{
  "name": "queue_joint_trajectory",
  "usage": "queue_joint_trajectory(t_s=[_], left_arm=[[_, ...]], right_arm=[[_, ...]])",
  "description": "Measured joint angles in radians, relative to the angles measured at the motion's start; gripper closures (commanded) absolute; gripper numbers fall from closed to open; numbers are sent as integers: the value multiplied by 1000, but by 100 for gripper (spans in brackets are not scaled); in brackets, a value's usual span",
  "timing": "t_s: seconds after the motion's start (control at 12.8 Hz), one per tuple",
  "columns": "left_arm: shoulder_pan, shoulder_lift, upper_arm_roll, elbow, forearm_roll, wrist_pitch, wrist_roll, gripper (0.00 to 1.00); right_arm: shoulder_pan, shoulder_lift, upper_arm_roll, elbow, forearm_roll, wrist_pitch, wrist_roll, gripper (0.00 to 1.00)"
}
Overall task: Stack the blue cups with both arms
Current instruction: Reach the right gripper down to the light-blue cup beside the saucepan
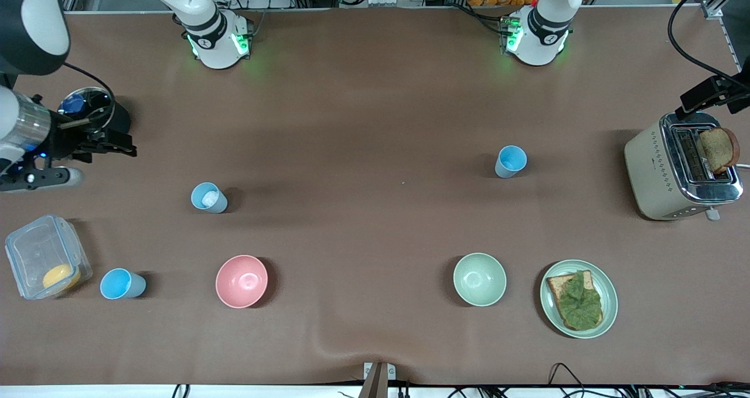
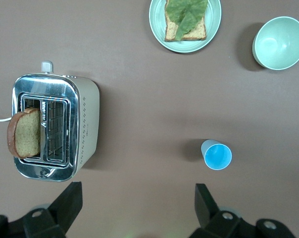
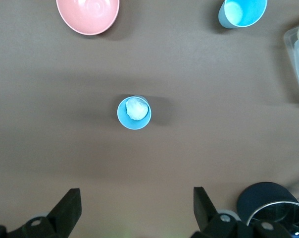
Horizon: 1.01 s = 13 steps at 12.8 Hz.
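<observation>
From my station I saw three blue cups upright on the counter [image 1: 375, 93]: one with a whitish patch [image 1: 208, 198], one [image 1: 122, 284] between the clear container [image 1: 47, 256] and the pink bowl [image 1: 241, 281], one [image 1: 510, 161] toward the left arm's end, near the toaster [image 1: 679, 166]. The right tool [image 3: 134, 213] hung spread wide over the patched cup; the left tool [image 2: 137, 208] hung spread between toaster and cup.

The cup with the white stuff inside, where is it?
That cup stands toward the right arm's end of the table, farther from the front camera than the pink bowl. The right wrist view shows it upright and alone.
</observation>
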Motion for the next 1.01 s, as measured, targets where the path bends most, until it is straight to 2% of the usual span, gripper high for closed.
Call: queue_joint_trajectory(t_s=[0.39, 0.62, 0.78, 1.01], left_arm=[[0, 0, 0, -1, 0, 0, 0, 0], [0, 1, 0, -1, 0, 0, 0, 0], [0, 1, 0, -1, 0, 0, 0, 0], [0, 1, 0, -1, 0, 0, 0, 0]], right_arm=[[7, 13, 1, -191, 0, 164, 0, 0], [10, 33, 2, -270, 0, 249, 0, 0], [10, 77, 2, -292, 0, 300, 0, 0], [28, 191, 4, -301, 0, 399, 1, 0]])
